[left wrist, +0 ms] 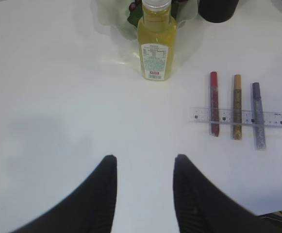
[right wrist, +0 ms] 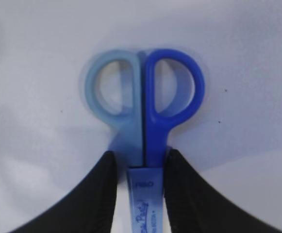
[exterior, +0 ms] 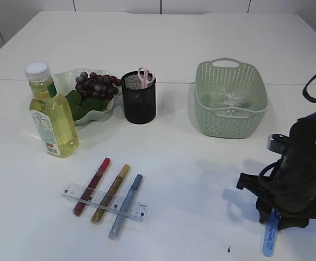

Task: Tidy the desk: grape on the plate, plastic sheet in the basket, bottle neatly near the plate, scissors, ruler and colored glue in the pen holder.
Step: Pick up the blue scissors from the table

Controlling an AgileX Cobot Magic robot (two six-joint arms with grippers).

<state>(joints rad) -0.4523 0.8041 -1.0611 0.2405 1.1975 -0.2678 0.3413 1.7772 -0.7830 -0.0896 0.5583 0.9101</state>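
Observation:
My right gripper (exterior: 274,217) (right wrist: 140,158) is part open around blue scissors (right wrist: 145,97) at their neck, low over the table at the front right; their blue sheath (exterior: 270,239) sticks out below it. My left gripper (left wrist: 144,160) is open and empty above bare table, out of the exterior view. Grapes (exterior: 96,86) lie on the plate (exterior: 65,79). The yellow bottle (exterior: 51,117) (left wrist: 156,46) stands upright in front of the plate. A clear ruler (exterior: 104,201) (left wrist: 272,118) lies across red (exterior: 91,186), gold (exterior: 110,193) and blue (exterior: 125,205) glue tubes. Pink scissors (exterior: 146,77) stand in the black pen holder (exterior: 138,98).
A green basket (exterior: 231,98) stands at the back right with a clear plastic sheet (exterior: 229,99) inside. The plate, bottle and pen holder are grouped at the back left. The table's front edge is close to the right gripper.

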